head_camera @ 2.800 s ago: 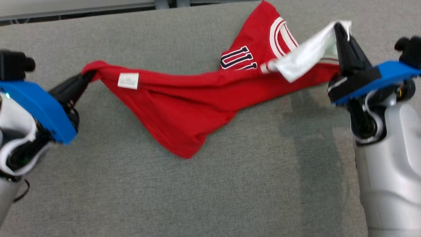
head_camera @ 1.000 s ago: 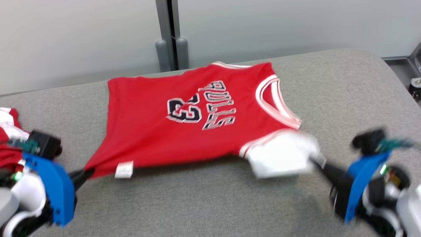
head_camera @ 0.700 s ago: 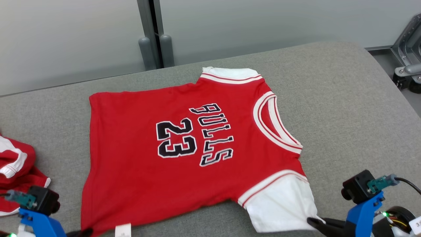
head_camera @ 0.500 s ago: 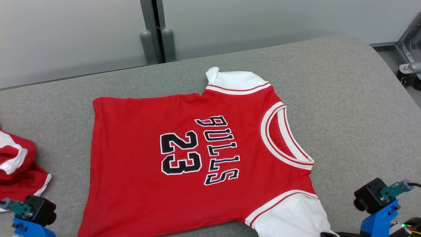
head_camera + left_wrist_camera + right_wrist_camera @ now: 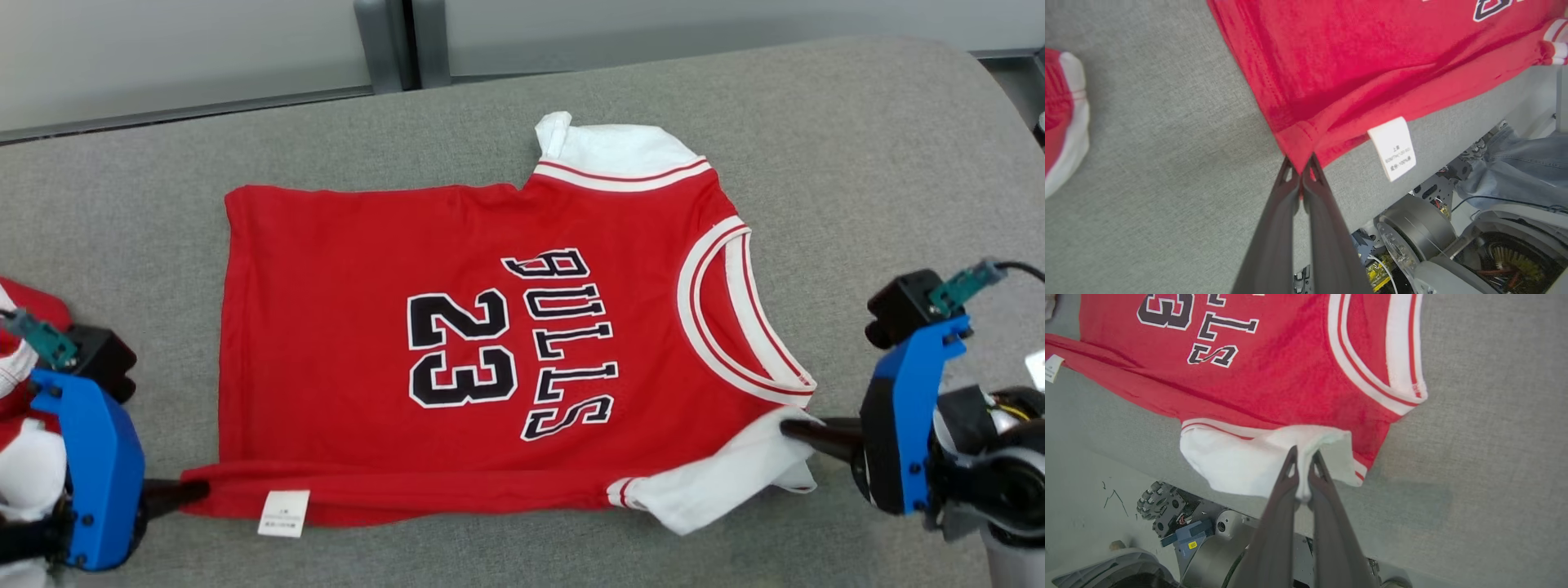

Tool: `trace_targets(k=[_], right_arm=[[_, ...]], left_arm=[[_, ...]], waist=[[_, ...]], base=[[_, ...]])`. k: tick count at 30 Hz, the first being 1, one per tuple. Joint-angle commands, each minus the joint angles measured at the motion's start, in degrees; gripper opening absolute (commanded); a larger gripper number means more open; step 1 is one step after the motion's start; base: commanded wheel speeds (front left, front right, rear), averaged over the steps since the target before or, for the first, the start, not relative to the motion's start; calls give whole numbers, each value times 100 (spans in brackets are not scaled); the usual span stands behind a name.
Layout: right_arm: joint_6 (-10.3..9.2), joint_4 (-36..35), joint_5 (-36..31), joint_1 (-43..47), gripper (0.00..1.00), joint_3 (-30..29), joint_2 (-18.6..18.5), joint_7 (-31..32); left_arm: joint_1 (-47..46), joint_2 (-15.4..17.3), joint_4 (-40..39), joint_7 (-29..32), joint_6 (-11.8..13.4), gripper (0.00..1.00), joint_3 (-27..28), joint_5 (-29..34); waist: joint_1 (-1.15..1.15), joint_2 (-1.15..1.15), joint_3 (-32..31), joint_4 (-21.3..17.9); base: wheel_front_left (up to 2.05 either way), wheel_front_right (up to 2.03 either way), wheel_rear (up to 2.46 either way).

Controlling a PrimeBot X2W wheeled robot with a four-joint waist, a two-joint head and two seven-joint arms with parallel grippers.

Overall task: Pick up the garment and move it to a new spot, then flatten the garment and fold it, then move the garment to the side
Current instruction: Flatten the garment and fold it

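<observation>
The red garment (image 5: 457,343) lies spread across mid-frame on the surface (image 5: 857,163), long axis left to right — left gripper (image 5: 192,492) pinched on its lower-left hem corner (image 5: 216,494), right gripper (image 5: 788,429) pinched on the white sleeve (image 5: 718,482) at lower right.

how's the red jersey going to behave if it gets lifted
Probably floppy: the red jersey creases along its near edge between the left tool and right tool. Likely light, since fingertip pinches hold it. Its middle would probably sag.
</observation>
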Motion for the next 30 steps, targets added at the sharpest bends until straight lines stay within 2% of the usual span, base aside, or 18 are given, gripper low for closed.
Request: trace_targets(k=[1,7,15,16,17,18,21,24,30], right_arm=[[1,257,-80,-280,0,-51,86,24],[1,1709,-397,-1491,0,-359,536,-66],[1,2869,-814,-2504,0,-537,808,-566],[1,3051,-931,-2677,42,-527,804,-815],[1,3051,-931,-2677,42,-527,804,-815],[1,3136,-969,-2706,100,-475,807,-942],[1,3235,-1140,-2797,100,-329,686,-1621],[1,3200,-1072,-2767,100,-215,600,-2712],[1,2884,-1074,-2262,100,237,348,-5138]], left_arm=[[-220,-109,210,198,-54,0,56,-62],[-883,-655,1176,1005,-195,0,157,-346],[-1372,-1339,2109,1195,-342,0,300,-502],[-1426,-1422,2292,1139,-396,42,283,-395],[-1426,-1422,2292,1139,-396,42,283,-395],[-1446,-1463,2375,1052,-427,100,279,-317],[-1427,-1515,2449,702,-577,100,247,6],[-1330,-1489,2387,128,-687,100,317,283],[-909,-1464,2171,-1631,-756,100,608,730]], waist=[[-1,-2,114,51],[-1,-2,297,-24],[-1,-2,399,-64],[-1,-2,378,-79],[-1,-2,378,-79],[-1,-2,349,-88],[-1,-2,244,-113],[-1,-2,85,-114],[-1,-2,-285,-83]], base=[[0,0,0],[0,0,0],[0,0,0],[0,0,0],[0,0,0],[0,0,0],[0,0,0],[0,0,0],[0,0,0]])
